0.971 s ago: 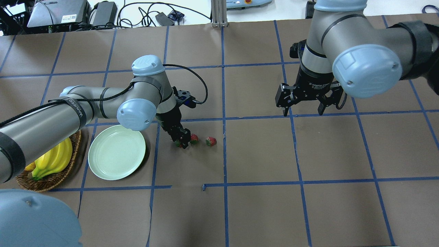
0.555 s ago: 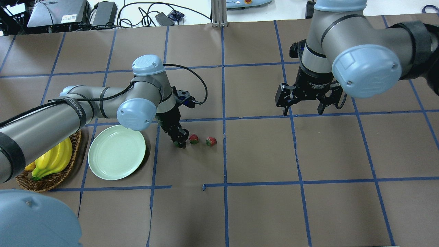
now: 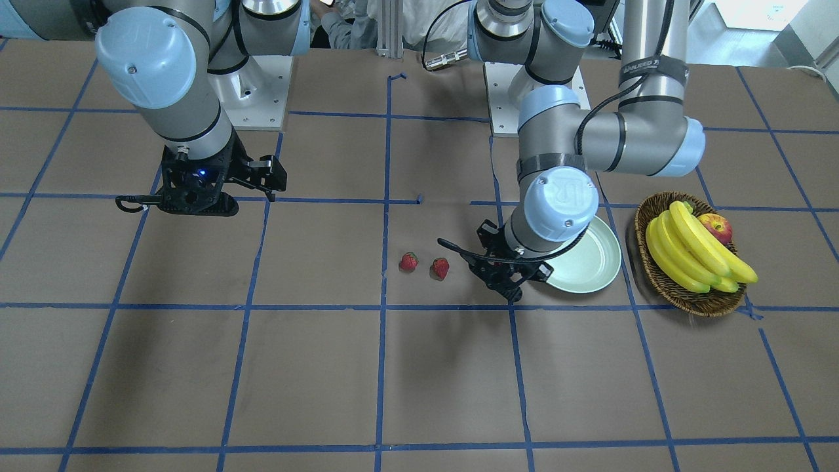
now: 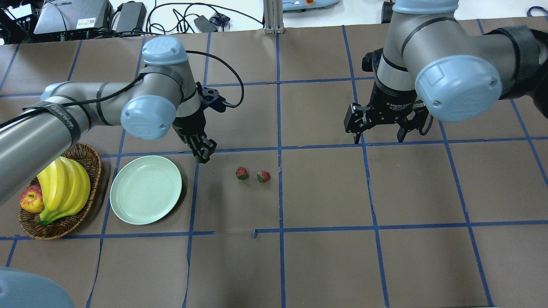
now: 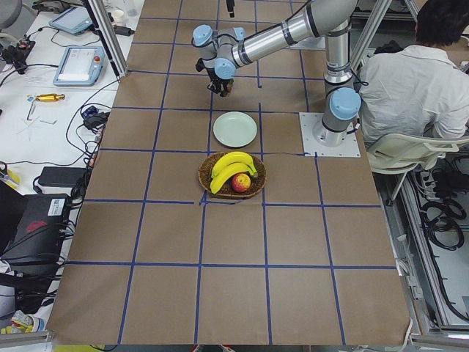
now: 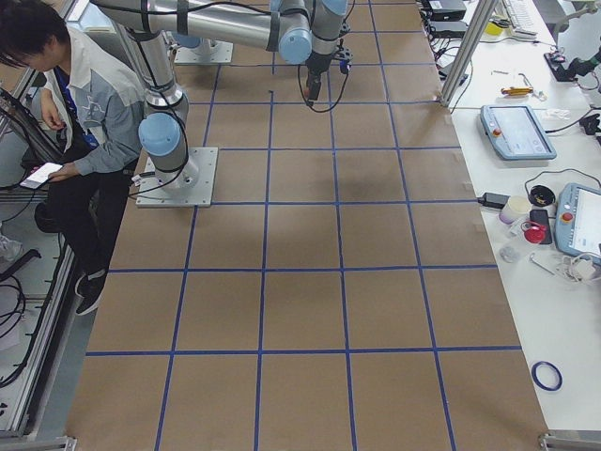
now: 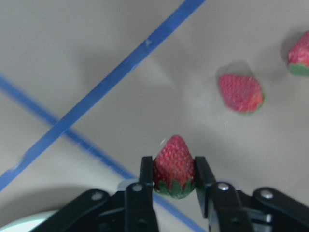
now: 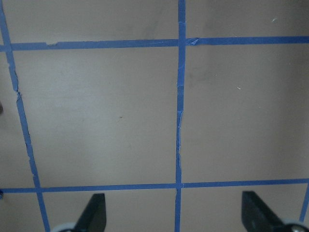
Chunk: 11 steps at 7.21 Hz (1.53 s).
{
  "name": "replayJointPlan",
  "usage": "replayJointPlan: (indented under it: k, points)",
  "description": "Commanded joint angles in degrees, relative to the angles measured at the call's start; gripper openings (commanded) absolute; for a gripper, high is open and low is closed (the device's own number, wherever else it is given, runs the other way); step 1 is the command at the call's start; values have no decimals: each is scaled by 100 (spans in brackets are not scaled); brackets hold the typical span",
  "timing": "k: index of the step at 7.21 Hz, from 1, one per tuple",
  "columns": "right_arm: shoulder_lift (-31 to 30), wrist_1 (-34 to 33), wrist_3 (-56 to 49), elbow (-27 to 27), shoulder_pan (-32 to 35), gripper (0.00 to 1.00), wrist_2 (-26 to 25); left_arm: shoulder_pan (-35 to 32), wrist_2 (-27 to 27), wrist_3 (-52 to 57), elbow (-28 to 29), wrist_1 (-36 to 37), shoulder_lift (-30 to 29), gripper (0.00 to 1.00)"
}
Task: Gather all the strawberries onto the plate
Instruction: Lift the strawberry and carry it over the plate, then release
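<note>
Left arm has lifted off the tabletop and swung back toward the plate. A second ago the left jaws were down on the end berry of the row. Now they hang in the air just off the plate's far rim, closed to a narrow gap on the held strawberry, cap toward the palm, tip out. Grip looks clean in the wrist view. From overhead the fingers all but hide the berry, so it's probably centred, can't confirm. Second strawberry and third strawberry haven't moved: side by side on the tabletop, apart from the plate. Plate has nothing in it. Right jaws unchanged, wide open, holding nothing. So pick one of three is done; next is a short carry over the plate and release, then two more picks.
</note>
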Motion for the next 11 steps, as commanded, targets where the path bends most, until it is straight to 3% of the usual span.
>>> replayJointPlan:
  k: [1, 2, 4, 7, 8, 9, 10, 11]
  points:
    - [0, -7, 5, -1, 0, 100, -5, 842, 434, 638, 57, -289, 212, 0]
    - [-8, -7, 5, -1, 0, 100, 3, 1176, 932, 755, 22, -289, 212, 0]
    - [0, -16, 14, -1, 0, 100, 3, 1722, 1017, 1150, -65, -280, 90, 0]
    - [0, -68, 32, 8, 0, 100, 30, 1760, 982, 1108, -540, -201, 28, 0]
    - [0, -68, 32, 8, 0, 100, 47, 1760, 964, 1108, -567, -201, 1, 28]
    - [9, -68, 6, 8, 0, 100, 39, 1760, 981, 1117, -567, -201, -25, 43]
    - [18, -77, 5, 8, 0, 100, 39, 1760, 981, 1117, -567, -201, -34, 82]
    - [35, -77, 5, 8, 0, 100, 39, 1760, 973, 1099, -550, -201, -17, 100]
